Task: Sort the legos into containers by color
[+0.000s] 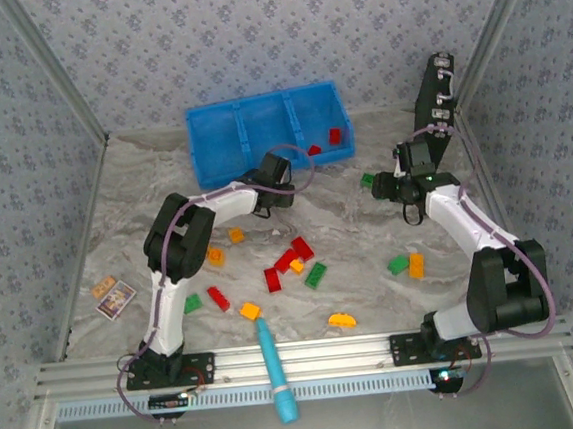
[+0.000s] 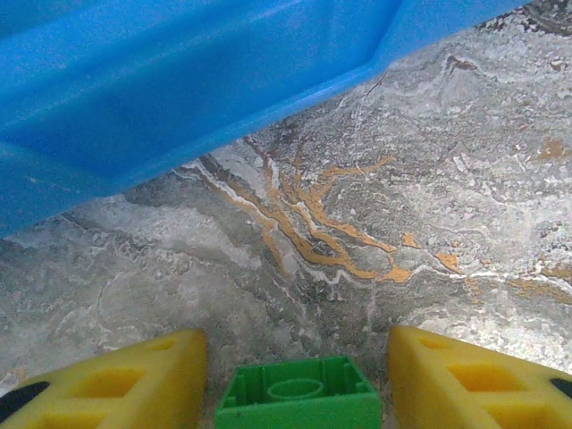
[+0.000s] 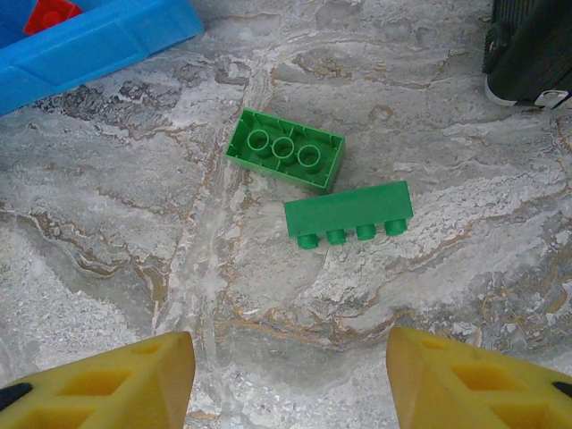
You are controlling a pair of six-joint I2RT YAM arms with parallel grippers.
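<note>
**Top view.** The blue tray (image 1: 215, 140), three joined compartments, stands at the far middle of the tabletop (image 1: 358, 233). Its right compartment (image 1: 320, 111) holds two red bricks (image 1: 336, 136). The left claw (image 1: 275, 178) sits just before the tray's front wall. The right claw (image 1: 386, 187) is to the right of the tray, near a black case (image 1: 436, 91) that stands against the right wall. Loose bricks (image 1: 303, 248) in red, orange and green lie scattered over the middle of the tabletop, well apart from the tray. A teal stick (image 1: 276, 371) lies across the near rail (image 1: 358, 347), and two cards (image 1: 113, 295) lie at the left edge.

**Left wrist view.** Yellow fingers (image 2: 125, 384) flank a green brick (image 2: 299, 398), its hollow underside toward the camera, with a thin dark gap on each side. Whether the left claw clamps it cannot be told. The tray wall runs across the view close ahead.

**Right wrist view.** The right claw is spread wide, with bare tabletop between its fingers. Ahead lie two long green bricks, one underside up (image 3: 284, 161) and one on its side (image 3: 350, 213), their corners almost touching. The tray's corner is at upper left, the black case at upper right.
</note>
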